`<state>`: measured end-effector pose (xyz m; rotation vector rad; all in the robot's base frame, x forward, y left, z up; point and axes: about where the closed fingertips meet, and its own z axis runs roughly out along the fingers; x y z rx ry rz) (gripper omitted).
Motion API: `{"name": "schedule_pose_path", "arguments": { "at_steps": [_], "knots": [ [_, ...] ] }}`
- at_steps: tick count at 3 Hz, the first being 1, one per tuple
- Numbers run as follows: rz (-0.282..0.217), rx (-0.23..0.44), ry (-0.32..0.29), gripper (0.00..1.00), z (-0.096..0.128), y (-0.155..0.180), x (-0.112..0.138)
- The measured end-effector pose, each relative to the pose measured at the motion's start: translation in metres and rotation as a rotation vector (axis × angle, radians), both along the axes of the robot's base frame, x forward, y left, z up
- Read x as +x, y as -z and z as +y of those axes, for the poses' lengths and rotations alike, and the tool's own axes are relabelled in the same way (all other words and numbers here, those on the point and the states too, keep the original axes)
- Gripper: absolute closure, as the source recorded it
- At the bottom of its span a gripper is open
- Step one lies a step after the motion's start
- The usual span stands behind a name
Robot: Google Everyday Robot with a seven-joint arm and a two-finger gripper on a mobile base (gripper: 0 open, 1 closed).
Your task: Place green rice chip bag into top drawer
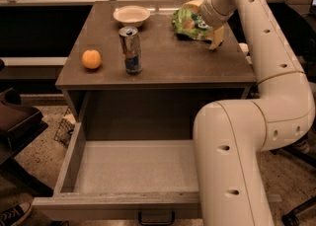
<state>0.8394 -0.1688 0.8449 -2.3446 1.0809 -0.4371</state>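
The crinkly bright-green rice chip bag (189,22) — dark round patch, pictured tan chips — sits at the far right of the brown tabletop (168,67), against the cream gripper (213,31); whether that holds it, I cannot tell. Below, the grey-brown top drawer (133,170) stands pulled open — its flat floor wide and plain.

Dim, warm light; the gripper (206,22) hangs over the far-right corner of the tabletop (168,64) (1 glare streak (159,10) to its left), with deep shadow beneath.
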Motion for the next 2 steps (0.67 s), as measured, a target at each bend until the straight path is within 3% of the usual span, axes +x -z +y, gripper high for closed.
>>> {"name": "schedule_pose_path", "arguments": {
  "at_steps": [2],
  "knots": [
    [0.000, 0.000, 0.000, 0.00, 0.0003, -0.0018, -0.0007]
  ]
}}
